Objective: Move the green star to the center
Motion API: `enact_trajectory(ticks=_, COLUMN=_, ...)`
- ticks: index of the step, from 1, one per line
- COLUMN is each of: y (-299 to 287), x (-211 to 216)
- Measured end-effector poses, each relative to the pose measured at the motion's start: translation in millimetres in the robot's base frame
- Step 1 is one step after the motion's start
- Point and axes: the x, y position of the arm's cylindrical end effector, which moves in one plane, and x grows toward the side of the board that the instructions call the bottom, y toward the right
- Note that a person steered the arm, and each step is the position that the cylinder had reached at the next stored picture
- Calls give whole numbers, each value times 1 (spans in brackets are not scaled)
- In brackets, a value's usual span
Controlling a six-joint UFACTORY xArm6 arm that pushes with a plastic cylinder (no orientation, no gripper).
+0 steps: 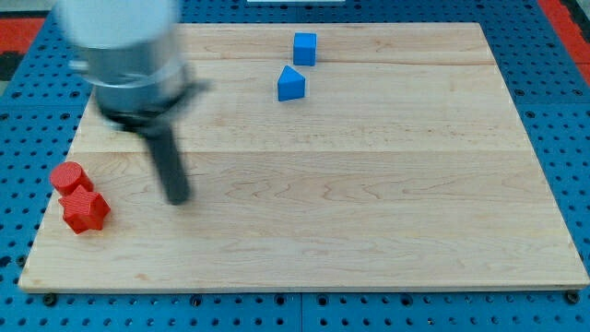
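No green star shows anywhere in the camera view; it may be hidden behind the arm, I cannot tell. My tip (178,197) moves over the wooden board (369,203) at the view's left. It is to the right of a red cylinder (67,177) and a red star (85,210), apart from both. The arm's grey body (124,51) fills the view's top left and hides the board under it.
A blue cube (305,48) sits near the board's top edge, a little right of the middle. A blue wedge-shaped block (290,84) sits just below it. A blue pegboard (562,111) surrounds the board.
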Motion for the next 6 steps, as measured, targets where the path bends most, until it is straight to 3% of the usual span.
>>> enact_trajectory(ticks=1, y=-47, x=-33)
enact_trajectory(ticks=3, y=-57, x=-117)
enact_trajectory(ticks=5, y=51, x=-132)
enact_trajectory(ticks=6, y=-17, x=-130)
